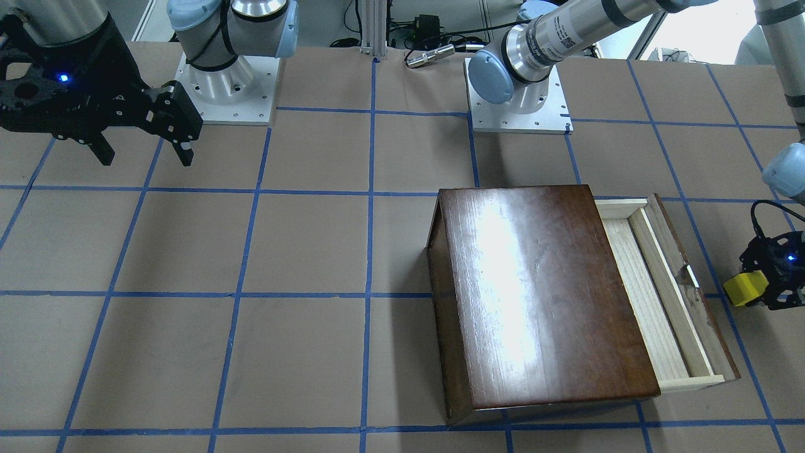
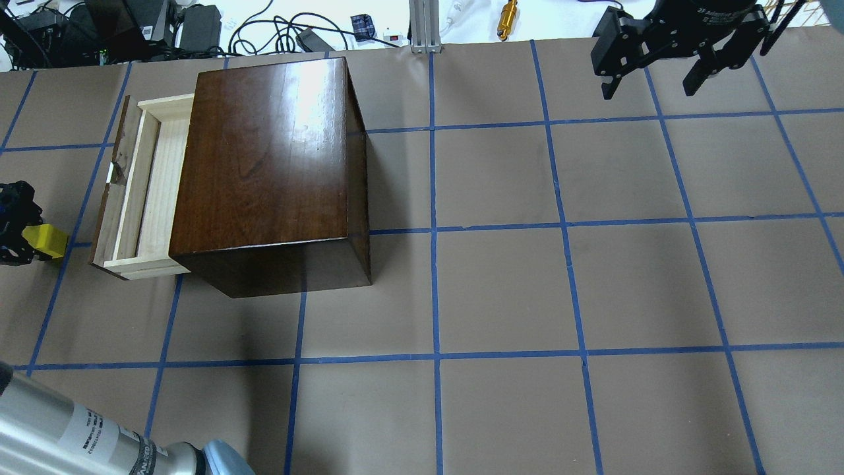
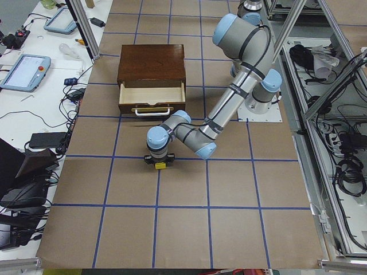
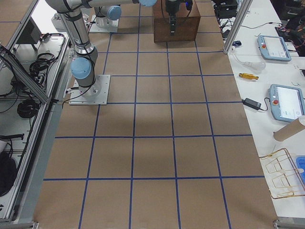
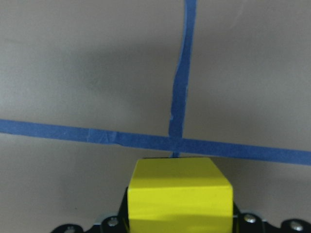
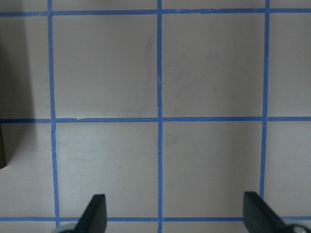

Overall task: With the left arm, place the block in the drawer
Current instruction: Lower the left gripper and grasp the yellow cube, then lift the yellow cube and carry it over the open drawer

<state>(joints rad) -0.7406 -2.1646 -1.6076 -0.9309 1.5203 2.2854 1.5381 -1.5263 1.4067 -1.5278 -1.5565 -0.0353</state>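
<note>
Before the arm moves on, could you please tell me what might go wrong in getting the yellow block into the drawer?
The block, held by the left gripper, seems low outside the front panel of the drawer; moving straight across could hit the panel and push the drawer shut.
The drawer is only partly out of the box, so the gap is narrow; the block might land on a rim.

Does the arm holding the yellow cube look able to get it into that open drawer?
Probably yes. The drawer is pulled open, and nothing stands between it and the left gripper holding the yellow block.
</note>
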